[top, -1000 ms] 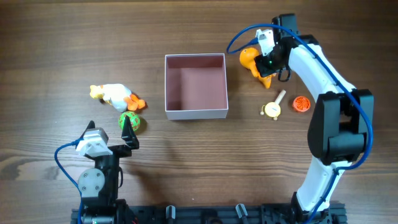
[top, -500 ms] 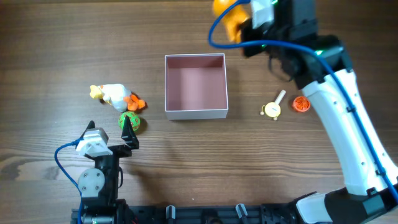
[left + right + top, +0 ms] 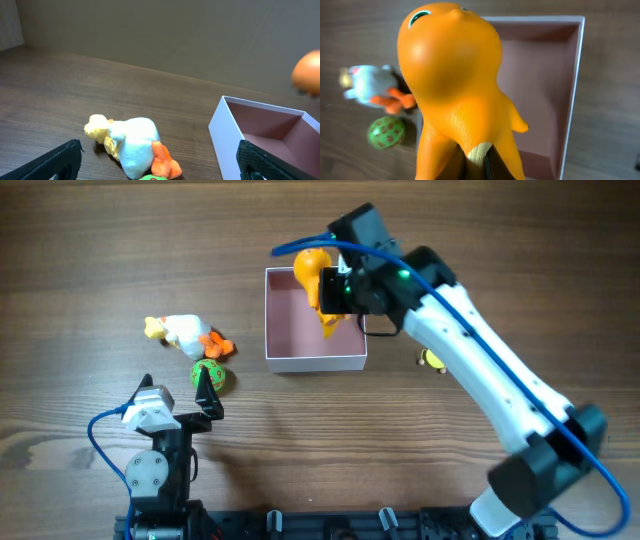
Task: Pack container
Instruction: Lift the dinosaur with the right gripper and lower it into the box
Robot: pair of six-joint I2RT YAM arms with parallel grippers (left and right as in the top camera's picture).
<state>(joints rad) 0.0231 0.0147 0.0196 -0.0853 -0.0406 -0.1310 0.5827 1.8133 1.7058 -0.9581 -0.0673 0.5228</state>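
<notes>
right gripper (image 3: 476, 167): is clenching the orange toy (image 3: 455, 90) by its lower end, head pointing away from the fingers.
why that grip: I'd guess holding it low is leaving the bulky head free, so the toy can go into the box ahead of the fingers.
orange toy position: is hanging in the air over the back half of the container (image 3: 315, 362), clear of the rim and touching nothing but the fingers.
container: is sitting mid-table, open side up, with nothing showing on the pink floor.
left gripper (image 3: 177, 392): fingers are standing fully spread, gripping nothing, parked near the table edge, likely keeping out of the way.
waiting items: white duck toy (image 3: 185, 332) and green ball (image 3: 210, 374) are lying left of the container, just ahead of the left fingers.
step, my read: lower and release; packing is barely begun.
risk: a high drop could be bouncing the toy off a thin wall.
</notes>
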